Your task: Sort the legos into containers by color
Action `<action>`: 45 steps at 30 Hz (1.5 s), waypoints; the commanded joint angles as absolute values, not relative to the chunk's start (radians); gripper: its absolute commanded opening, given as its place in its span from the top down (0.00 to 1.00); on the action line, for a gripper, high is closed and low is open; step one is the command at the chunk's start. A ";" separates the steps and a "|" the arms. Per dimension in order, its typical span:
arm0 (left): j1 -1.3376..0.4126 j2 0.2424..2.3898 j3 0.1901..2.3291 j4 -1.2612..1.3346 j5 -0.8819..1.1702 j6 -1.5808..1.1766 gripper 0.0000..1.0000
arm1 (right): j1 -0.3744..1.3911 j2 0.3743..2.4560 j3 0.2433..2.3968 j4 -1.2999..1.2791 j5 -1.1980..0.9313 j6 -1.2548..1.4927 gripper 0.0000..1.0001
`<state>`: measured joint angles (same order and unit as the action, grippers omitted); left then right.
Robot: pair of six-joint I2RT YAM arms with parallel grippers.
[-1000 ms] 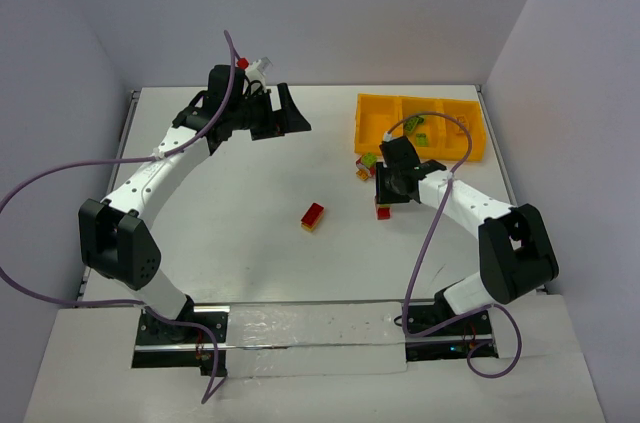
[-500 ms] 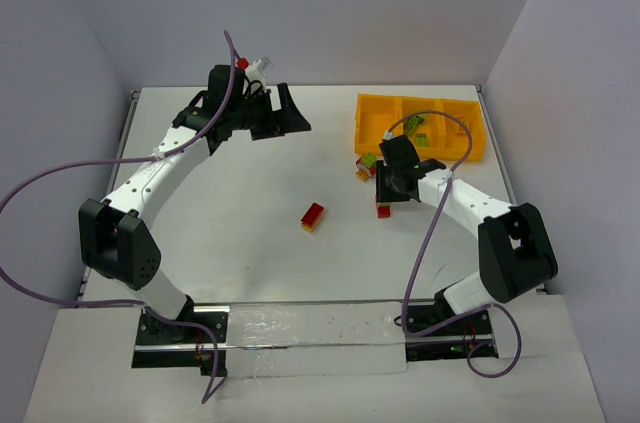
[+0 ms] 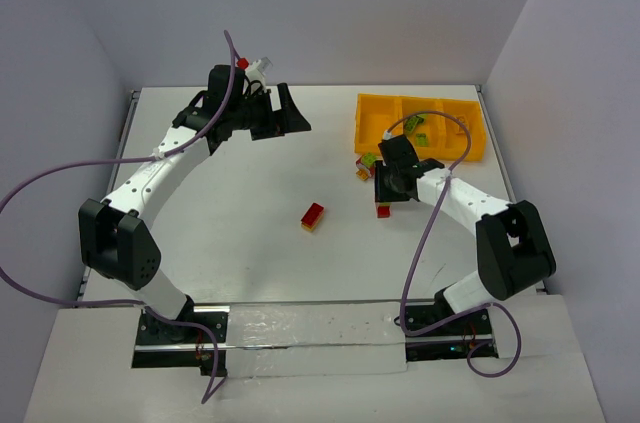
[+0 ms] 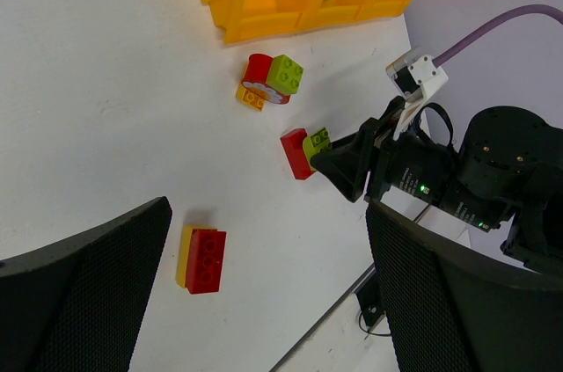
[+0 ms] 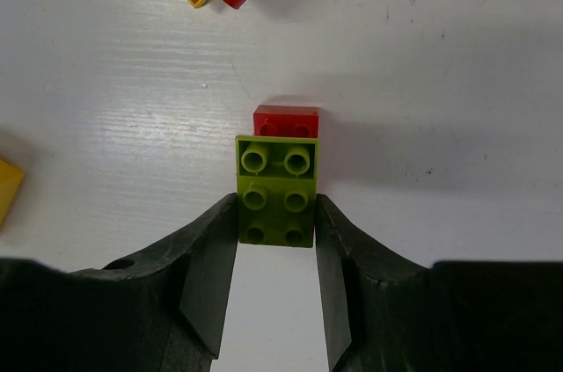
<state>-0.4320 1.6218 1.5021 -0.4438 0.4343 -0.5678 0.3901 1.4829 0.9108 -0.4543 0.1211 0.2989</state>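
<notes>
My right gripper (image 3: 386,193) is shut on a lime green brick (image 5: 275,200), which sits between its fingertips with its studs facing the camera. A red brick (image 5: 286,120) touches the green one's far end, low over the table; I cannot tell whether they are joined. Both show in the left wrist view, red (image 4: 296,153) beside green (image 4: 317,139). The orange-yellow tray (image 3: 378,115) lies at the far right, with a green brick (image 3: 418,134) in its middle compartment. My left gripper (image 3: 285,113) is open and empty, at the far left-middle.
A small pile of red, green and yellow bricks (image 3: 367,165) lies just in front of the tray's left end, close to my right gripper. A red-and-yellow pair (image 3: 313,216) lies at mid-table. The back wall is near the tray.
My right arm has shifted very slightly toward the far left with the green brick in its grip. The left arm has not moved.
</notes>
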 commanded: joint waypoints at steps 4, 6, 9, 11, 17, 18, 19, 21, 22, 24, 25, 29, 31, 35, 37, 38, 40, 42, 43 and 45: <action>-0.426 1.591 1.505 -0.416 0.428 -0.558 0.01 | 0.394 1.509 0.938 -0.443 0.158 0.304 0.47; -0.426 1.591 1.505 -0.416 0.428 -0.557 0.01 | 0.394 1.511 0.939 -0.445 0.158 0.302 0.47; -0.426 1.589 1.503 -0.416 0.428 -0.558 0.01 | 0.393 1.513 0.942 -0.445 0.164 0.302 0.51; -0.426 1.591 1.503 -0.416 0.429 -0.558 0.01 | 0.394 1.504 0.940 -0.442 0.167 0.304 0.58; -0.426 1.592 1.505 -0.417 0.429 -0.556 0.01 | 0.394 1.478 0.945 -0.449 0.172 0.308 0.88; -0.426 1.593 1.505 -0.416 0.430 -0.555 0.01 | 0.393 1.470 0.950 -0.452 0.169 0.310 0.93; -0.426 1.595 1.507 -0.418 0.430 -0.555 0.01 | 0.393 1.450 0.958 -0.459 0.158 0.311 0.97; -0.426 1.597 1.509 -0.423 0.430 -0.552 0.01 | 0.391 1.404 0.969 -0.466 0.122 0.316 1.00; -0.426 1.595 1.509 -0.423 0.432 -0.552 0.01 | 0.385 1.381 0.969 -0.460 0.099 0.319 1.00; -0.425 1.592 1.503 -0.422 0.451 -0.548 0.01 | 0.348 1.303 0.964 -0.425 -0.032 0.352 1.00; -0.424 1.592 1.502 -0.418 0.485 -0.541 0.01 | 0.320 1.270 0.954 -0.385 -0.115 0.373 1.00; -0.425 1.613 1.504 -0.411 0.693 -0.498 0.02 | 0.220 1.168 0.915 -0.268 -0.395 0.452 1.00; -0.425 1.616 1.490 -0.390 0.775 -0.488 0.02 | 0.183 1.141 0.898 -0.204 -0.524 0.482 1.00; -0.433 1.595 1.412 -0.278 0.980 -0.509 0.03 | 0.116 1.100 0.833 0.035 -0.771 0.620 1.00; -0.453 1.585 1.377 -0.198 1.028 -0.544 0.03 | 0.110 1.106 0.817 0.148 -0.851 0.692 1.00; -0.466 1.581 1.363 -0.162 1.048 -0.560 0.03 | 0.110 1.116 0.814 0.182 -0.875 0.715 1.00; -0.505 1.575 1.338 -0.113 1.063 -0.588 0.03 | 0.110 1.123 0.796 0.248 -0.903 0.779 1.00; -0.518 1.586 1.328 -0.065 1.057 -0.617 0.03 | 0.110 1.126 0.785 0.311 -0.920 0.804 1.00; -0.518 1.593 1.323 -0.038 1.061 -0.640 0.04 | 0.109 1.126 0.783 0.331 -0.926 0.816 1.00; -0.520 1.602 1.293 0.042 1.071 -0.703 0.05 | 0.111 1.125 0.785 0.343 -0.940 0.822 1.00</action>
